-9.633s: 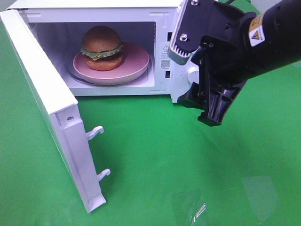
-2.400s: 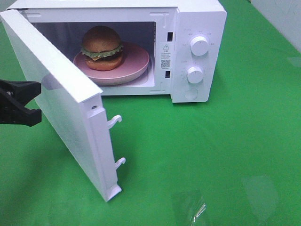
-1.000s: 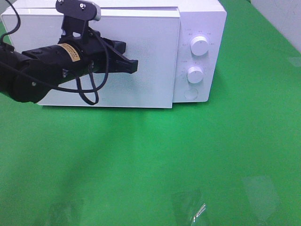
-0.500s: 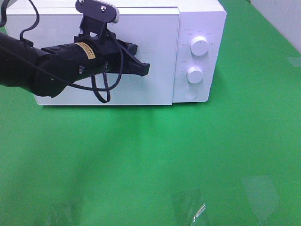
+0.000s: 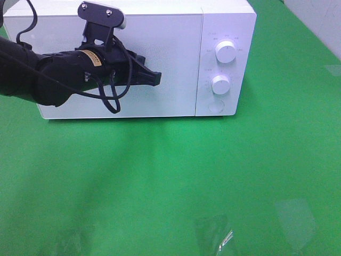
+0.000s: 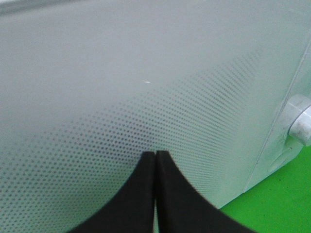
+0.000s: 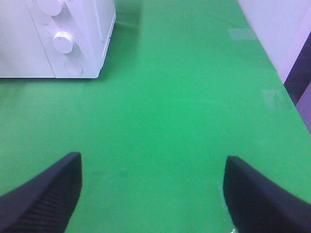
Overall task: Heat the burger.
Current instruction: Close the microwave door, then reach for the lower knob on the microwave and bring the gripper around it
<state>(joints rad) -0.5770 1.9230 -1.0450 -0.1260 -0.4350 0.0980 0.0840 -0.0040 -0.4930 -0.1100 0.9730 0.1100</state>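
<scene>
1. We see the left gripper [image 5: 156, 79] [image 6: 155, 154] with its two black fingers pressed flat together, nothing between them.
2. Its tips point at the microwave's door [image 5: 170, 48] [image 6: 146, 73] and seem to touch the door's dotted face, toward the side nearer the knobs; we cannot tell whether they press on it.
3. The left arm [image 5: 42, 80] reaches in from the left across the front of the door, with a looped black cable [image 5: 109, 101] hanging under it.
4. We find the right gripper [image 7: 151, 162] spread wide and holding nothing, above the bare green table [image 7: 184, 97] [image 5: 213, 176]; the high view does not show it.
5. The white microwave [image 5: 226, 16] [image 7: 19, 48] stands on the table with its door flush against the body.
6. Its panel carries an upper knob [image 5: 226, 52], a lower knob [image 5: 220, 84] [image 7: 63, 41] and a round button [image 5: 215, 106] [image 7: 73, 67] beneath them.
7. We cannot see the burger in any view; the shut door hides the inside of the microwave.
</scene>
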